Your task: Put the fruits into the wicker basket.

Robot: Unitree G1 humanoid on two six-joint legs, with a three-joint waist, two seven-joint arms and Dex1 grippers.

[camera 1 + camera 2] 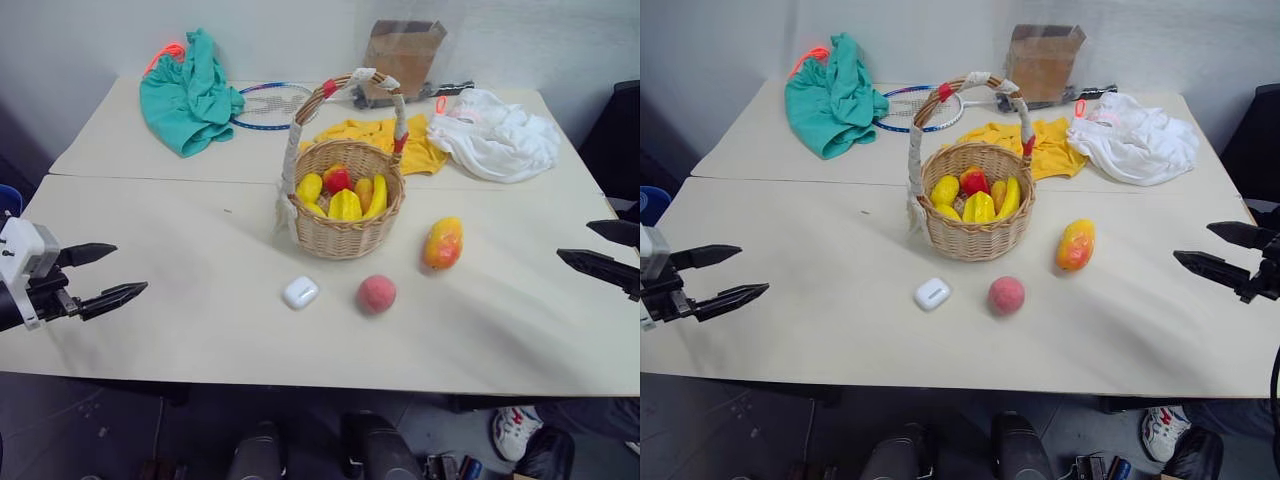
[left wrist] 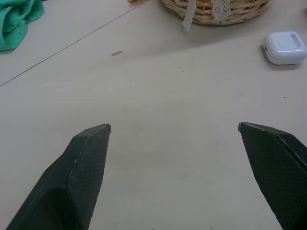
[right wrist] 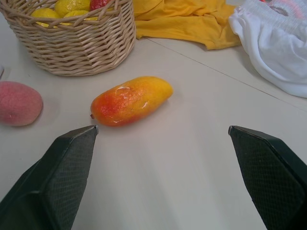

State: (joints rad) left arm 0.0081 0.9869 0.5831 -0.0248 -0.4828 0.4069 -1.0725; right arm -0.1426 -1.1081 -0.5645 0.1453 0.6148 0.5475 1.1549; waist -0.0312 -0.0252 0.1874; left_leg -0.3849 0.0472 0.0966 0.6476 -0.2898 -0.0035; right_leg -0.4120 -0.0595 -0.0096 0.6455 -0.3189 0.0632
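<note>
Wicker basket (image 1: 345, 205) sits pretty much mid-table, a bit toward the far edge, already loaded with yellow fruit and one red piece. Its tall handle (image 1: 345, 90), wrapped in white with red ties, arches over the top. The two fruits are out on the table (image 1: 200, 310): the mango (image 1: 443, 243) lies on its side just off the basket's right, closer to the right edge, and the peach (image 1: 376, 294) is a little nearer the front edge, between the mango and a small white case (image 1: 301, 292). None of those three touch each other or the basket.

Both grippers are spread wide and holding nothing. The left gripper (image 1: 105, 272) hangs over the left edge of the table, well apart from everything. The right gripper (image 1: 1215, 250) is over the right edge, with the mango the closest thing to it but nowhere near contact; in its wrist view the mango lies between the two fingers, farther out.

Along the far edge there's a teal cloth (image 1: 190, 90), a badminton racket (image 1: 268, 105), a yellow cloth (image 1: 385, 135), a white cloth (image 1: 495, 135) and a brown paper bag (image 1: 402, 55).
</note>
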